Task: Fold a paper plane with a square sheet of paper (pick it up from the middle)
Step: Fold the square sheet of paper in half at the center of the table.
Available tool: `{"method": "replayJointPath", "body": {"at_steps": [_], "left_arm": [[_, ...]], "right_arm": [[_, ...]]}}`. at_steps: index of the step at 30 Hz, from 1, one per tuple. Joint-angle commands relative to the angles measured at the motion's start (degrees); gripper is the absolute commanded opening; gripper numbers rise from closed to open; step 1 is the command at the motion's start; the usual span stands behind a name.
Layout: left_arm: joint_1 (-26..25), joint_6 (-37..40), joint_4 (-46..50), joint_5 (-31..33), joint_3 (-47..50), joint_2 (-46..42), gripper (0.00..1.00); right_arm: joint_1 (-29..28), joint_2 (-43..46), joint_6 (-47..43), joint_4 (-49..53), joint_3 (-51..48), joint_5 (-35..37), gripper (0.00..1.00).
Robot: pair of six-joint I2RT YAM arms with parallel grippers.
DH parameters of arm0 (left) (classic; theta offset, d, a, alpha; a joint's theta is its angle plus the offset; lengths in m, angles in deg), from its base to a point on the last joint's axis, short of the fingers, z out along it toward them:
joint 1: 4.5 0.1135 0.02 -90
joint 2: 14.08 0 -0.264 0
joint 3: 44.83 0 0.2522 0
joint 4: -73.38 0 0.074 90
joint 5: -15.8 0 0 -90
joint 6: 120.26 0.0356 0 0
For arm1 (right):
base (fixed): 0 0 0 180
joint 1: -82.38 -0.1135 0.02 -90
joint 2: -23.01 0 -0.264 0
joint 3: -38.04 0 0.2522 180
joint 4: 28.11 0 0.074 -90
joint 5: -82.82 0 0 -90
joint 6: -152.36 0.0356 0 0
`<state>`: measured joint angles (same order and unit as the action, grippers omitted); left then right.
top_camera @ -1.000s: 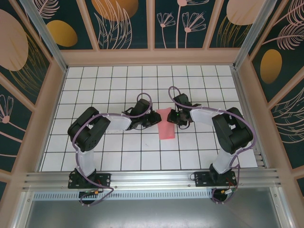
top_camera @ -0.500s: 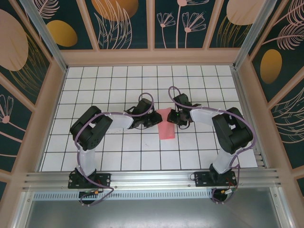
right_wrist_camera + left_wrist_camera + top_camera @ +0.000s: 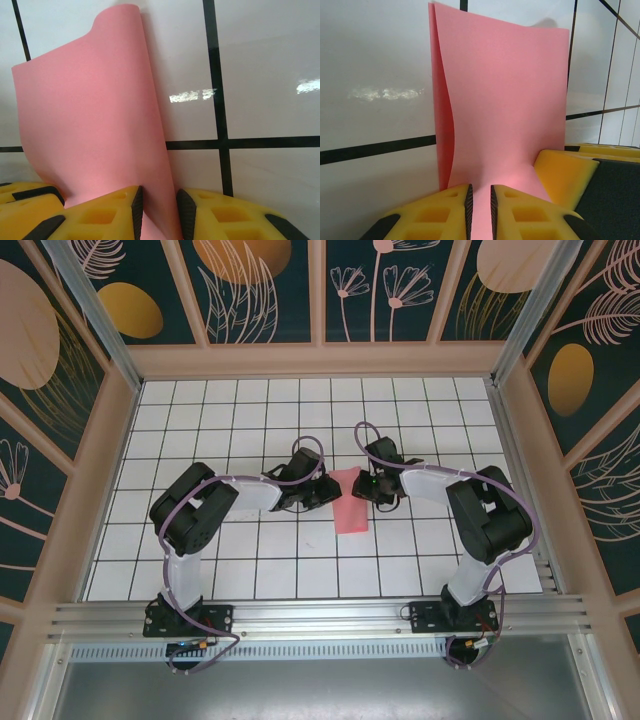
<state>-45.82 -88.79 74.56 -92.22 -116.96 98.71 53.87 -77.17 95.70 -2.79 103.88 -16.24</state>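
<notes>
The left arm's elbow (image 3: 190,512) has edged right; left fingers (image 3: 445,212) and right fingers (image 3: 107,212) each stand part open at the folded pink sheet (image 3: 349,504).

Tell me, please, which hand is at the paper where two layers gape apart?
The left hand: two paper layers separate beside it; the right hand stands part open around one smooth curl.

fixed camera high behind the arms (image 3: 190,515) looking down on the gridded table (image 3: 200,560), wrist cameras close up along their fingers (image 3: 435,212), all sharing the pink paper (image 3: 349,505)
</notes>
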Motion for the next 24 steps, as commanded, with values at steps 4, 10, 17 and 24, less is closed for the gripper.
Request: {"method": "replayJointPath", "body": {"at_steps": [4,10,17,24], "left_arm": [[-0.41,1.22,1.75,-0.61,-1.27,1.64,0.2],[-0.4,1.56,4.13,0.35,-1.13,2.06,0.19],[-0.4,1.83,6.72,2.03,0.52,1.98,0.19],[-0.38,1.66,7.79,3.14,1.32,2.25,0.17]], "right_arm": [[0.29,-6.22,-1.26,1.13,-3.12,5.1,0.32],[0.24,-6.17,-1.35,1.02,-3.03,4.92,0.31],[0.29,-5.81,-1.77,0.84,-2.68,4.19,0.32],[0.26,-2.93,-4.14,0.97,-2.42,1.64,0.35]]}}
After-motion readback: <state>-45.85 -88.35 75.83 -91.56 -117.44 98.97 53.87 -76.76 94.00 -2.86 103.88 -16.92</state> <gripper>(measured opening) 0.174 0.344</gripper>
